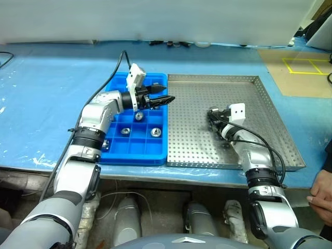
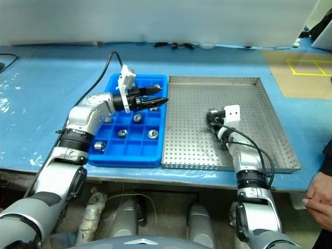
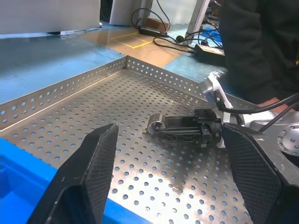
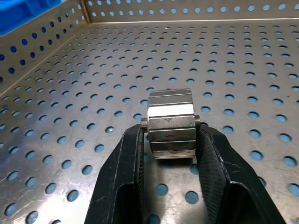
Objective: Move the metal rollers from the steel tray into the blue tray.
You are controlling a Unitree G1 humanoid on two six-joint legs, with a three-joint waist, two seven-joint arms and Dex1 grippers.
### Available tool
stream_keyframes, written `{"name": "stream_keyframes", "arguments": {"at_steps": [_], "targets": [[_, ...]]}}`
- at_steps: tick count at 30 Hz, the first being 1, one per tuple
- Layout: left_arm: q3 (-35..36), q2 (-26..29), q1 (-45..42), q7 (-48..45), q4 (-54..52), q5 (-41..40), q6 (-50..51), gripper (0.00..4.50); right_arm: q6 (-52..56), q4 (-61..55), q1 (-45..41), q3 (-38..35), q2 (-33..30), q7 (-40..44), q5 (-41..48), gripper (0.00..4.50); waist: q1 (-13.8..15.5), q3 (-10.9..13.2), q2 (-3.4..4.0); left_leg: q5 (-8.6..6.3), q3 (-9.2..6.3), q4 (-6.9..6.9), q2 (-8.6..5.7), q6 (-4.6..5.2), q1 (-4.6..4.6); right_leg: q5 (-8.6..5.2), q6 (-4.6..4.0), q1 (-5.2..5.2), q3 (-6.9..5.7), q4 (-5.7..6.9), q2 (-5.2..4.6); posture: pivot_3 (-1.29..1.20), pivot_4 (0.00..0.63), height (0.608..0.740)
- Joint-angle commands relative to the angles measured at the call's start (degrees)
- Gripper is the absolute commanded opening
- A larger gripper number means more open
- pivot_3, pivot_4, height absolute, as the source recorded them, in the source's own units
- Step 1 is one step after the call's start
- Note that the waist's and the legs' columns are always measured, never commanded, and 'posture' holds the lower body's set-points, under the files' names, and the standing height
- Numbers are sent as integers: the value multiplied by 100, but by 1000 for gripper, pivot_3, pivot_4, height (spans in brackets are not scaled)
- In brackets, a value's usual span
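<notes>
**Right wrist view: roller pinched on the steel tray floor**

Right wrist view, nearest first: two black fingers (image 4: 135,163) clamped on a metal roller (image 4: 170,122), one on each flat end. Roller is faceted, shiny, and sits on or just above the perforated floor of the steel tray (image 4: 70,116); contact with the floor cannot be told. Tray rim and corner beyond it, a strip of blue past the rim.

Head views: right gripper (image 1: 213,115) low over the steel tray (image 1: 270,116), a little left of its middle, arm reaching in from the near edge. A person's hand (image 1: 321,194) at the near right, off the table edge.

Blue tray (image 1: 136,150) touches the steel tray's left rim. Four rollers plainly in view in its compartments: one at the near left (image 2: 99,146), two in the next row (image 2: 123,133) (image 2: 153,134), one further back (image 2: 138,118), just below the left gripper.

Left gripper (image 1: 162,100) hangs over the far right part of the blue tray, pointing level toward the steel tray. Left wrist view shows its fingers (image 3: 91,172) well apart, nothing between them, and across the perforated floor the right gripper (image 3: 161,127) with its roller (image 3: 156,125).

Blue table covering (image 1: 46,93) runs beyond both trays; cables lie along its far edge.
</notes>
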Motion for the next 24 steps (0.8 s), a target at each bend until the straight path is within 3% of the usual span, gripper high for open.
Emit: {"name": "stream_keyframes", "arguments": {"at_steps": [1,4,13,20,24], "targets": [[151,111,17,-38,-146,-11,-94,3710,5,-292,-111,37,27,-42,33,1188,1,0,0,0,1,0,0,0,0,0,0,0,1,0,0,-237,150,740],[223,226,52,-15,-233,-50,-53,3710,171,-517,-155,108,8,45,72,1188,1,1,1,0,1,0,0,-1,1,0,0,0,1,1,-1,-230,150,740],[655,1132,657,-50,-1229,-329,487,3710,1949,-3010,-145,1235,-215,1718,996,1188,20,4,5,2,1,-30,10,-6,2,-1,0,-10,-4,-11,8,-136,150,740],[1144,1625,1866,350,-2706,-758,1162,3710,2802,-3858,-231,1935,-565,2742,1532,1188,230,5,7,6,-1,-54,6,-16,0,-2,1,-9,-15,-27,2,11,150,740],[1492,1833,2741,658,-3643,-1052,1568,3710,2961,-3722,-423,2331,-268,2929,1600,1188,352,5,7,13,-6,-66,7,-29,7,-3,3,-12,-17,-21,2,137,150,740]]}}
